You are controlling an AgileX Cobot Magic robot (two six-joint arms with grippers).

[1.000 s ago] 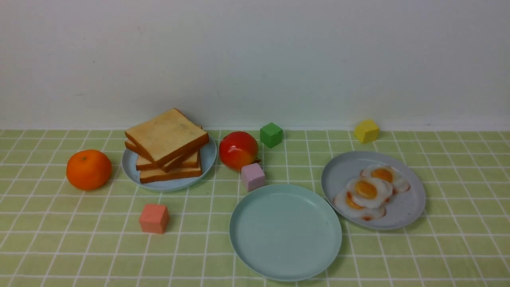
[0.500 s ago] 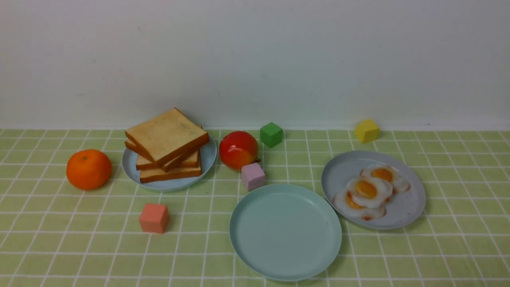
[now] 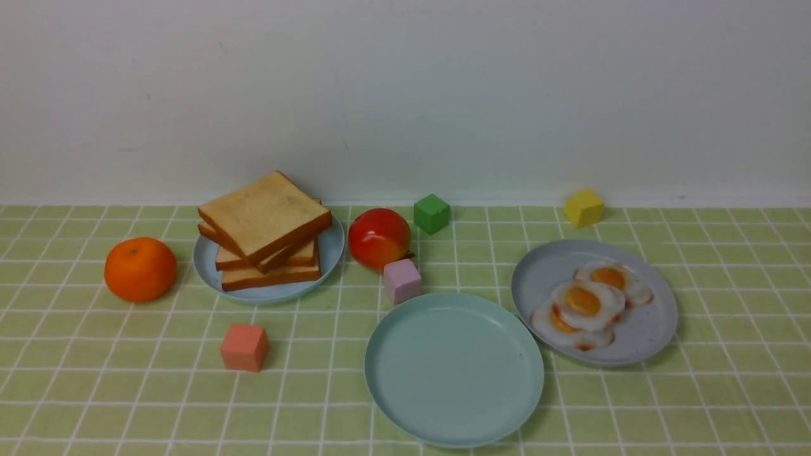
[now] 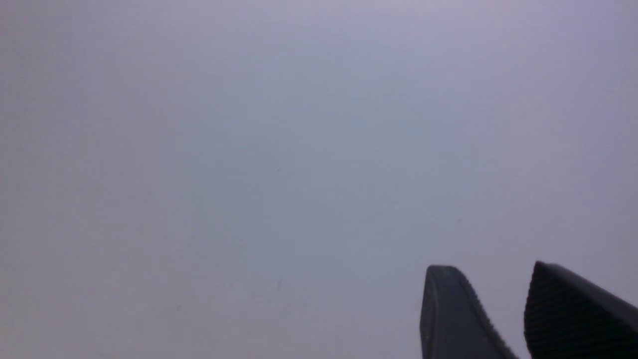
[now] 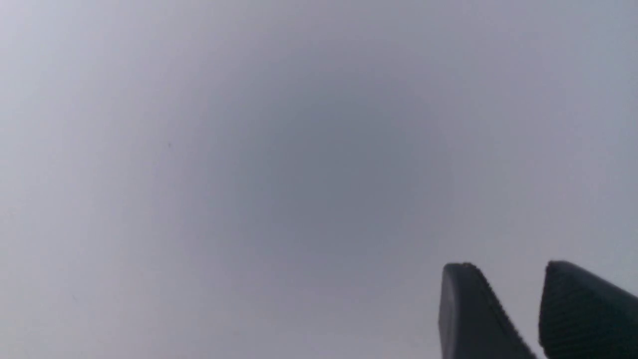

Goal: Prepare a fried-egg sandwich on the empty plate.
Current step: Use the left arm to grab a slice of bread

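Note:
The empty plate (image 3: 453, 370), pale mint-green, lies front and centre in the front view with nothing on it. No fried-egg sandwich is in view. A stack of tan toast slices (image 3: 265, 218) rests on a light blue plate (image 3: 331, 256) at the back left. Three fried eggs (image 3: 586, 303) overlap on a grey speckled plate (image 3: 652, 329) to the right. Neither arm shows in the front view. In its wrist view my left gripper (image 4: 491, 269) faces a blank grey surface, its jaws apart with nothing between them. My right gripper (image 5: 508, 267) looks the same in its own wrist view.
An orange (image 3: 140, 269) sits far left and a red apple (image 3: 379, 239) beside the toast plate. Small cubes are scattered about: pink (image 3: 245, 346), lilac (image 3: 402, 280), green (image 3: 431, 214) and yellow (image 3: 583, 208). A white wall closes the back of the checked green cloth.

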